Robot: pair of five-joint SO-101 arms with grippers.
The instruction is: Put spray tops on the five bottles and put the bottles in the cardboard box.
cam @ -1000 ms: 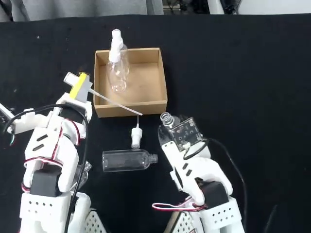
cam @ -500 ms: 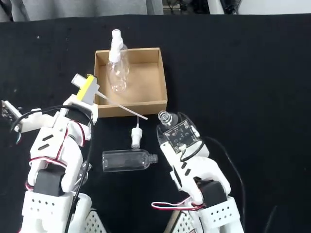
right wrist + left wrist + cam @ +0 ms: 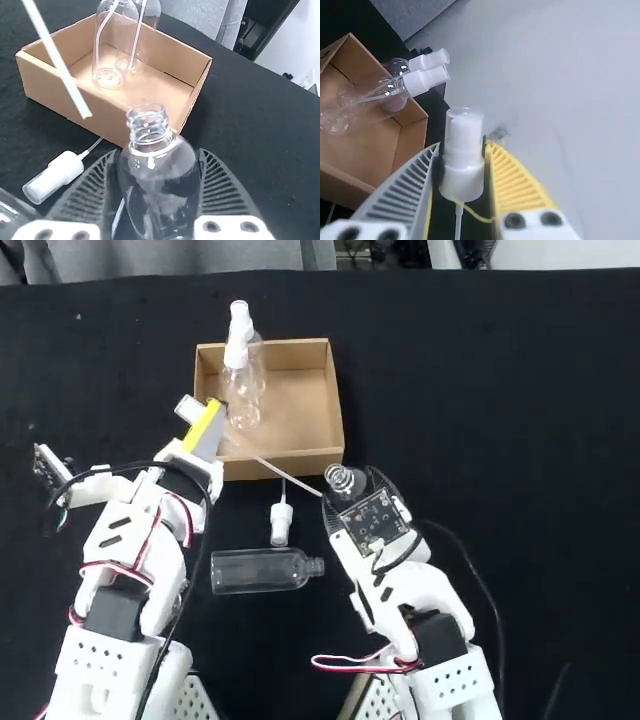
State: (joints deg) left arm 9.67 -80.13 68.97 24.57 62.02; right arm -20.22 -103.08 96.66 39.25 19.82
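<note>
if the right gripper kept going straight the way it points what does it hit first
Probably the brown cardboard box: the right gripper, shut on a clear plastic bottle, points at its near wall by the corner. The thin white dip tube looks off to one side, though depth is unclear.

white spray top point(image 3: 462, 162) between the fingers point(image 3: 406, 194), cardboard box point(image 3: 365, 150) beyond

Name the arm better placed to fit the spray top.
Left, probably: the left tool grips the spray top, its tube tip near the open bottle the right tool holds.
</note>
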